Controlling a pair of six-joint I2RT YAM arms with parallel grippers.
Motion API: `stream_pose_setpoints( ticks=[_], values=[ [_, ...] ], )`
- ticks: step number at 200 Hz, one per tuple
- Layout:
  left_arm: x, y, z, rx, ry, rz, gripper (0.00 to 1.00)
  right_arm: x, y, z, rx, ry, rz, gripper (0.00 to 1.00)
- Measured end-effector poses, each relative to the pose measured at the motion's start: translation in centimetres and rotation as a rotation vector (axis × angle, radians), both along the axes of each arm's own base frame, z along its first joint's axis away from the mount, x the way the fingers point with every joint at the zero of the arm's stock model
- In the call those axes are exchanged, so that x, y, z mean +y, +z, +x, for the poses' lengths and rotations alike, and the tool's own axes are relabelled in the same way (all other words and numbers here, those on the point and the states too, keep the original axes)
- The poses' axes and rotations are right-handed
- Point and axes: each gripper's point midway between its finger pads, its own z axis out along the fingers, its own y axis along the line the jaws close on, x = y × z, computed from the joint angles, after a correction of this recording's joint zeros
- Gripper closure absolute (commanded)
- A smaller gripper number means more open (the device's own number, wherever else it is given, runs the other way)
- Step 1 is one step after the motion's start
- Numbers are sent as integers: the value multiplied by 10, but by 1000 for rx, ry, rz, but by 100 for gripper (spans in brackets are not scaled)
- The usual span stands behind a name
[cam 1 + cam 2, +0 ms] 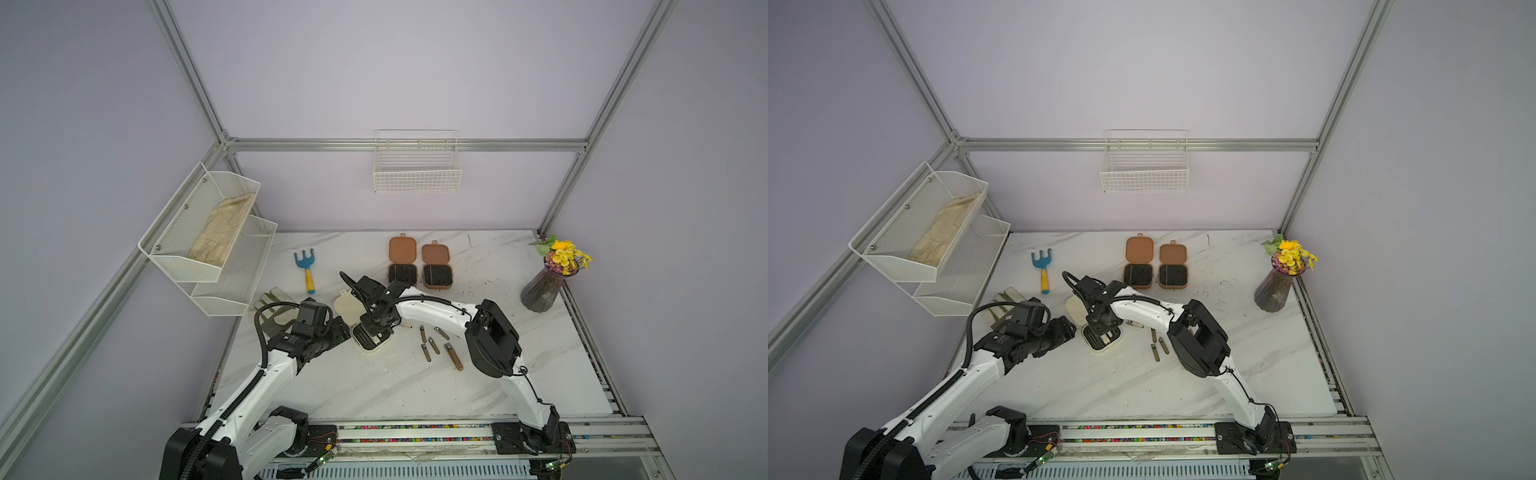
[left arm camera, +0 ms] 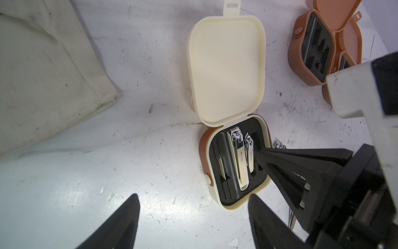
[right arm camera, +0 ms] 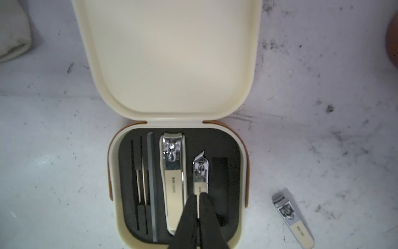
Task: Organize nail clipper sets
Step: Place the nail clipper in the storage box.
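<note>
The cream case lies open on the marble, lid flat behind it. Its black lining holds a large clipper, a small slanted clipper and a grey file. My right gripper is shut, tips together on the small clipper's handle end. My left gripper stands open over bare marble beside the case. In both top views, two brown cases lie open at the back. Several loose clippers lie right of the cream case; one is silver.
A blue-and-yellow toy rake lies back left, with a pale work glove near the left arm. A purple vase of flowers stands at the right edge. A two-tier mesh shelf and a wire basket hang on the walls.
</note>
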Motion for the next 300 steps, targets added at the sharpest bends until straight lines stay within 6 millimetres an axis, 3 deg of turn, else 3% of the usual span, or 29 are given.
stream_pose_setpoints(
  ticks=[57,101,202,237,264,300],
  values=[
    [0,-1,-1,2,0,1,22,5,-2,4,-5,-1,4,92],
    [0,-1,-1,2,0,1,22,5,-16,5,3,-3,-18,93],
    [0,-1,-1,3,0,1,22,3,-17,8,-4,-9,-12,95],
    [0,1,-1,-4,0,-1,22,2,-14,9,-13,-4,-17,90],
    [0,4,0,-17,0,-5,22,-3,4,12,-36,29,-15,78],
    [0,8,0,-33,0,-10,22,-26,59,18,-112,99,18,59]
  ],
)
